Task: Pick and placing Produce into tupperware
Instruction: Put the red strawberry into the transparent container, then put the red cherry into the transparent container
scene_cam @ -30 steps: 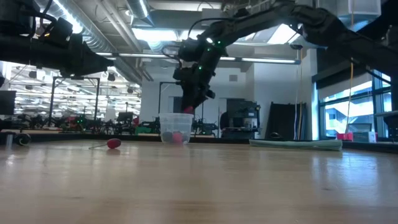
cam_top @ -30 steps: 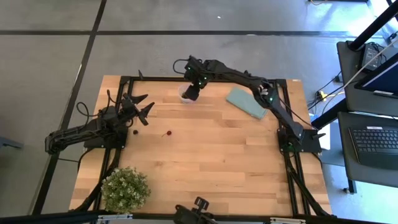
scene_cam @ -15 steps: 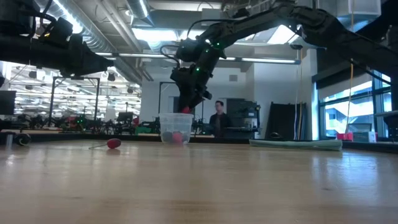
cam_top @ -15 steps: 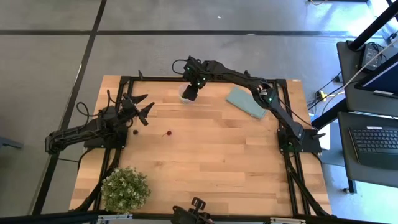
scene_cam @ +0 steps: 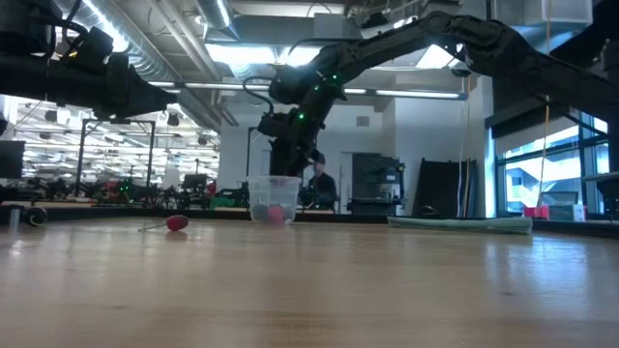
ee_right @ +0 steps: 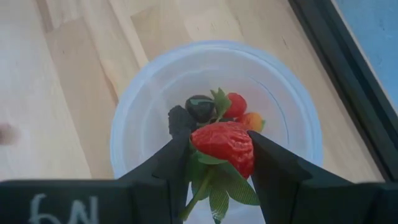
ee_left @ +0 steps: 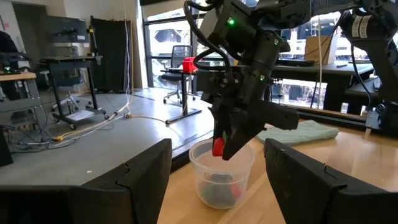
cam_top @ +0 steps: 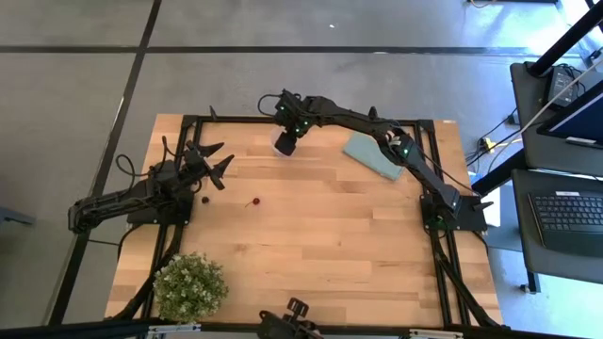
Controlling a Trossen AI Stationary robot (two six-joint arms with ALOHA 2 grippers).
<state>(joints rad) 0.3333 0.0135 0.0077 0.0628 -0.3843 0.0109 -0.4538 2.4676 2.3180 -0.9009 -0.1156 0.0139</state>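
Your right gripper (ee_right: 219, 163) reaching down over the small round clear plastic cup (ee_right: 149, 93), fingers pinching a red leafy strawberry (ee_right: 224, 146), your left gripper (cam_top: 213, 162) parked near the table's left edge, fingers spread, holding nothing.

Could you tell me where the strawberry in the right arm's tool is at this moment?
The strawberry is gripped in the right tool directly above the clear plastic cup, at the table's far edge, left of the teal cloth.

Ceiling strip lights (scene_cam: 218, 50) glare bright overhead, and daylight pours through the windows (ee_left: 168, 37), leaving the arms as dark silhouettes. The tabletop (cam_top: 320, 235) is evenly lit with faint shadows. Its near boards look blurred from the low view.
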